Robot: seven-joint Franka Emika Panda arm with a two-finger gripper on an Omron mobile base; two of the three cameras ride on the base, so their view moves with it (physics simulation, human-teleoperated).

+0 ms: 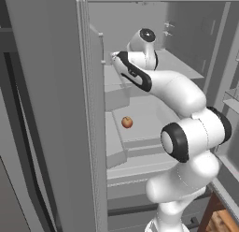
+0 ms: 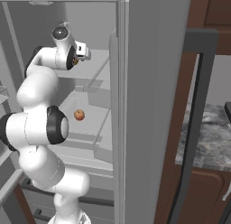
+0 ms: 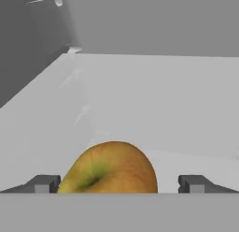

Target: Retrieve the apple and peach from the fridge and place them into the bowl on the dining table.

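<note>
Left base view: the white arm [image 1: 186,133] reaches into the open fridge [image 1: 51,109]; a peach [image 1: 127,122] lies on a lower shelf [image 1: 149,114]. Hand view: the gripper [image 3: 119,183] stands wide around an apple [image 3: 112,168], fingertips [image 3: 44,183] apart from it.

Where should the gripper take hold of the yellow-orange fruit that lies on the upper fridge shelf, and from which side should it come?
Probably across its widest middle. The fruit lies between the open gripper tips, its dimple turned toward the camera. It is round, so the sides give the steadiest hold. Coming straight in from the fridge's open front along the shelf looks best.
</note>
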